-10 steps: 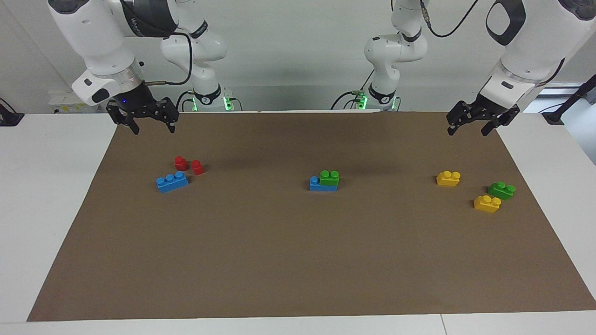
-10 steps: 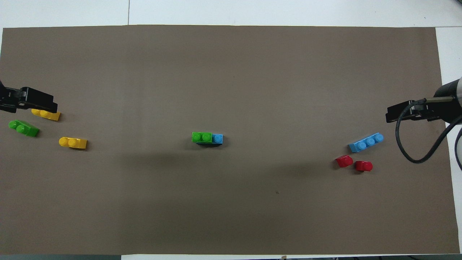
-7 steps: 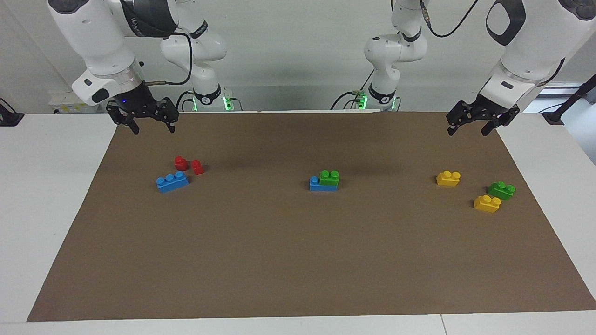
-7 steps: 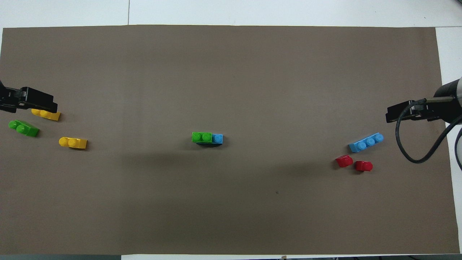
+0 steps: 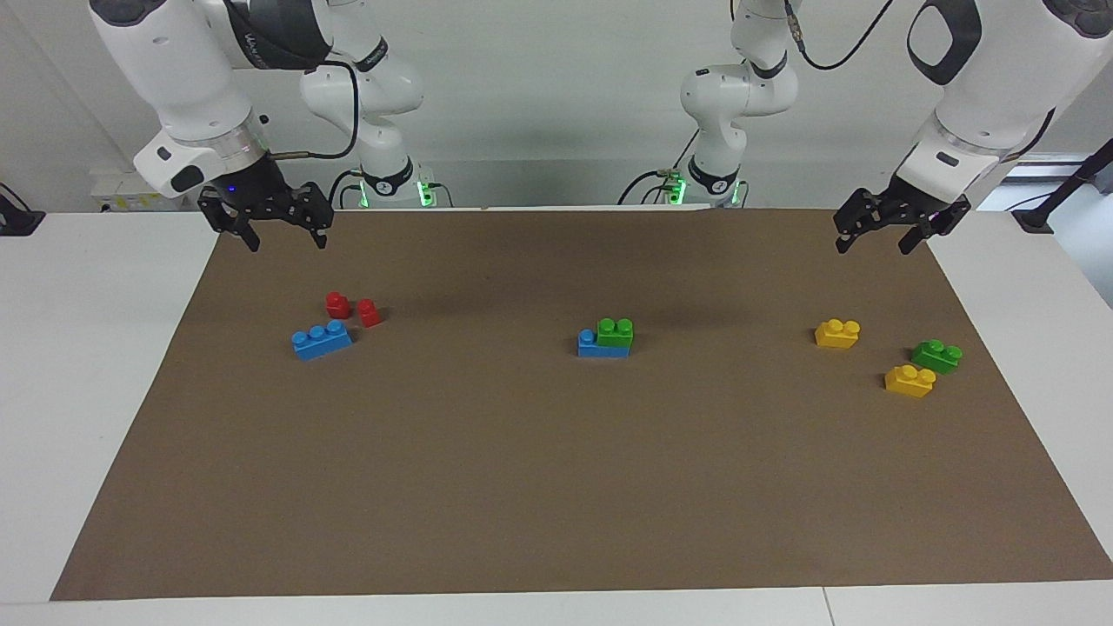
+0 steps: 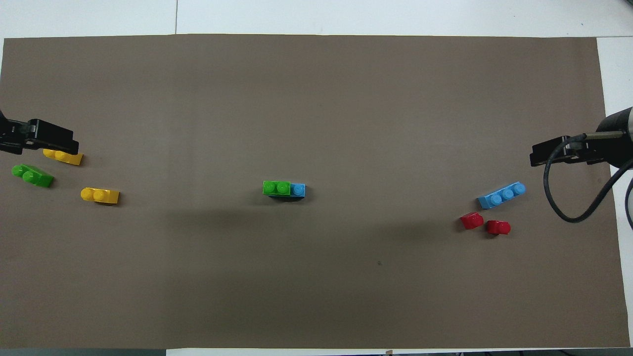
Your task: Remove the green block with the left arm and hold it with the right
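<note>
The bright green two-stud block [image 5: 615, 334] sits stacked on one end of a blue brick [image 5: 596, 347] in the middle of the brown mat; the pair also shows in the overhead view, the green block [image 6: 276, 188] on the blue brick [image 6: 298, 190]. My left gripper [image 5: 874, 247] hangs open and empty over the mat's edge near its own base, far from the stack; it shows in the overhead view [image 6: 49, 143]. My right gripper [image 5: 287, 243] hangs open and empty over the mat's edge at its own end, also in the overhead view [image 6: 549, 152].
A darker green brick [image 5: 936, 356] and two yellow bricks [image 5: 837, 333] [image 5: 909, 381] lie at the left arm's end. A loose blue three-stud brick [image 5: 321, 340] and two red pieces [image 5: 337, 304] [image 5: 369, 313] lie at the right arm's end.
</note>
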Controlling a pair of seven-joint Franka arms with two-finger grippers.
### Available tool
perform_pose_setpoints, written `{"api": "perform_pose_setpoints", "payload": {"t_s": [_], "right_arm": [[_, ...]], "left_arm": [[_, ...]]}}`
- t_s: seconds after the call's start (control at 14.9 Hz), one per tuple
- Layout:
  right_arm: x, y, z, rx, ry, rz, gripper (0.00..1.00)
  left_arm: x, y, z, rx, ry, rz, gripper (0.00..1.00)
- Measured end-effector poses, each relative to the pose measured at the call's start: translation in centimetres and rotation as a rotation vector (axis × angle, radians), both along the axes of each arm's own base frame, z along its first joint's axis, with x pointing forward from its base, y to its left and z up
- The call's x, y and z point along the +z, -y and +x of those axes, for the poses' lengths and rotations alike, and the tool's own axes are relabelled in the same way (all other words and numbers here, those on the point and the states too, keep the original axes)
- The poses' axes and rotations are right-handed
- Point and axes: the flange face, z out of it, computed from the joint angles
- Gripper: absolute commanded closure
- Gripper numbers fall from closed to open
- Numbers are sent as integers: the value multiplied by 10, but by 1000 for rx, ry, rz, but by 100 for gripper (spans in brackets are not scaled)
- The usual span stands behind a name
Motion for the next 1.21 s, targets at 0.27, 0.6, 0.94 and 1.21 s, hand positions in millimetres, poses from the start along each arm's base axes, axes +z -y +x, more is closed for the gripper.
{"api": "perform_pose_setpoints", "payload": {"t_s": [0.27, 0.6, 0.94, 1.21], "right_arm": [[-3, -21, 4, -318, 31, 4, 4], [-25, -87, 3, -711, -54, 77, 4], [-68, -144, 10, -1076, -257, 202, 4], [-103, -186, 15, -1217, -374, 266, 4]], "left_arm": [[0, 0, 1, 25, 4, 1, 0], [1, 11, 3, 177, 23, 1, 0], [11, 15, -2, 273, 38, -2, 0], [10, 48, -14, 463, 9, 5, 0]]}}
